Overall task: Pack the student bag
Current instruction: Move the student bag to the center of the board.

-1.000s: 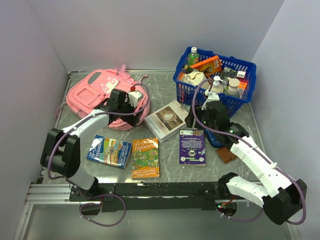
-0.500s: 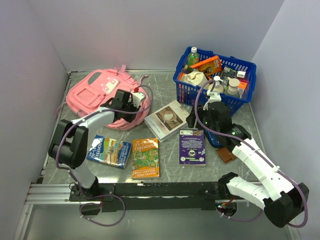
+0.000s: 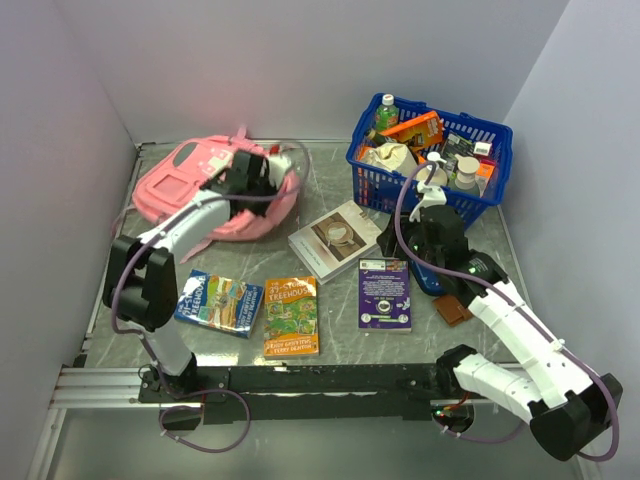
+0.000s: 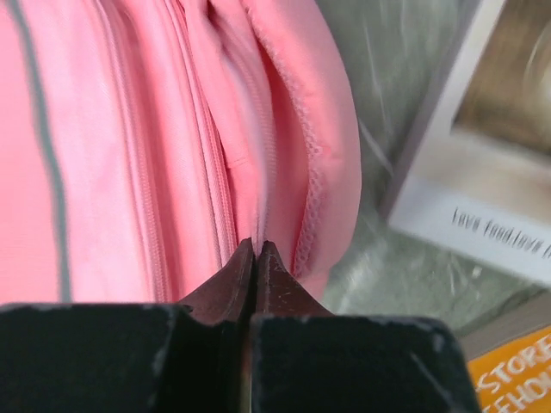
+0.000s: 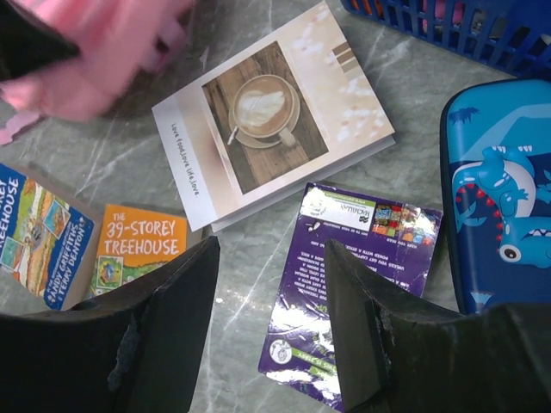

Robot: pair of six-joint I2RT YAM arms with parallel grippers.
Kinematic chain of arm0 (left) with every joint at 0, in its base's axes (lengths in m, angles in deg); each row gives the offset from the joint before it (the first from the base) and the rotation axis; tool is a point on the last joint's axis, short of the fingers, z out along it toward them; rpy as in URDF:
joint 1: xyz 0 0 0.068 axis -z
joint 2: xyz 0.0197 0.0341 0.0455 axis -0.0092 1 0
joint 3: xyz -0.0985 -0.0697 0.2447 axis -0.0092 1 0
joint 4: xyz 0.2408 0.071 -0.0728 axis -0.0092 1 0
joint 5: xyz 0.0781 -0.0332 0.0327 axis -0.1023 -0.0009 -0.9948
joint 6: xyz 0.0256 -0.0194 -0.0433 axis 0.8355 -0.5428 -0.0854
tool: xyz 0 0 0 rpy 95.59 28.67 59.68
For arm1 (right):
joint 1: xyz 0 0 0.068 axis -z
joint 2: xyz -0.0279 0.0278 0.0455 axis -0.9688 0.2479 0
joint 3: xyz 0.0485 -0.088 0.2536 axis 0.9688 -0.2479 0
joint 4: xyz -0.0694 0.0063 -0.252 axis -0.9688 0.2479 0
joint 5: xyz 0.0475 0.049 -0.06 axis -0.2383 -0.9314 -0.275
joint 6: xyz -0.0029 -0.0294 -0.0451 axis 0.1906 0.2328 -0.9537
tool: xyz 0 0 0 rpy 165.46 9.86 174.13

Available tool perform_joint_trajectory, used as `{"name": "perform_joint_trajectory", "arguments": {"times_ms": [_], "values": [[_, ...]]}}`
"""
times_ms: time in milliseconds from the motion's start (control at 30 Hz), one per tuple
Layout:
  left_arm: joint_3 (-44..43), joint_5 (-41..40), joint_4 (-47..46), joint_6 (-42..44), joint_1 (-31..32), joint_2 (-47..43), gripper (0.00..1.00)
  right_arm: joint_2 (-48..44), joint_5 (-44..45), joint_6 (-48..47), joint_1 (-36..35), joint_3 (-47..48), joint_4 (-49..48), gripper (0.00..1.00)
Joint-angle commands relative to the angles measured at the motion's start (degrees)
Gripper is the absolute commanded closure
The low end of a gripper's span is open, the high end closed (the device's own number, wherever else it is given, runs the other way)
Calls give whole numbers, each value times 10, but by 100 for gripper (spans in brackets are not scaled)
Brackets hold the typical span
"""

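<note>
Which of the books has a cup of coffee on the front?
The white book, the one nearest the blue basket. The blue book, orange book and purple book show no cup.

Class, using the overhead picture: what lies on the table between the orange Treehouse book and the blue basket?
The white book with a coffee-cup cover lies between the orange Treehouse book and the blue basket; the overhead view shows it.

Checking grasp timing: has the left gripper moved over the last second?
Yes. In the top view the left gripper went toward the back wall, away from the coffee-cover book, which stayed put, shutting on the student bag.
</note>
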Motion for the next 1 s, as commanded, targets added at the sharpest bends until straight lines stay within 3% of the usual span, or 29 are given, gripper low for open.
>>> {"name": "perform_joint_trajectory", "arguments": {"times_ms": [0,200,367,500,667,767,900,967], "values": [[-156,-21,10,2,-11,-67,99,-15,-6,-2,-4,23,-1,41],[-219,43,80,-20,-9,-123,99,-17,-1,-5,-4,22,4,42],[-210,140,187,-26,43,-182,99,-5,16,-14,-5,33,7,41],[-129,163,225,-17,98,-229,99,2,19,-14,-4,38,1,41],[-38,238,272,10,122,-277,99,5,22,-10,-5,19,-9,40],[16,289,331,79,127,-294,99,17,30,-20,-3,12,-18,39],[90,275,394,164,127,-313,99,57,26,-33,-1,21,-53,33],[113,262,427,204,127,-323,89,92,22,-41,0,37,-66,31]]}}
